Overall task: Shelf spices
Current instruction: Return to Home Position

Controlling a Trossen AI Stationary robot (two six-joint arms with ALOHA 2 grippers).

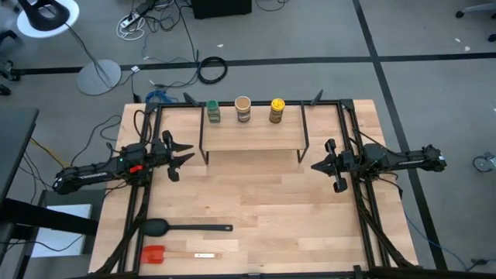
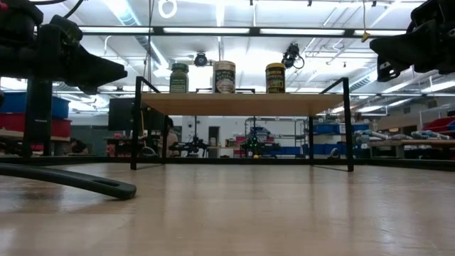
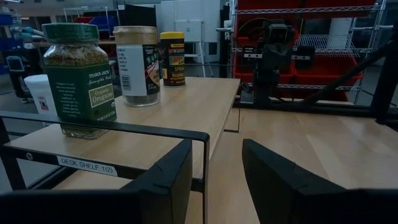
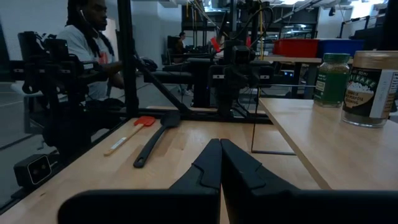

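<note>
Three cylindrical spices, a green-lidded jar, a tan-topped jar and a yellow-lidded jar, stand on the low light-wood shelf; we judge shelving done. Either side of the shelf, our left end effector hangs released, the right end effector clenched empty.

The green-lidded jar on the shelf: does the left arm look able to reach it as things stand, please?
Probably yes. The left end effector, open, sits off the left end of the shelf, and the green-lidded jar stands nearest that end with nothing before it; only the black side rail needs clearing.
</note>
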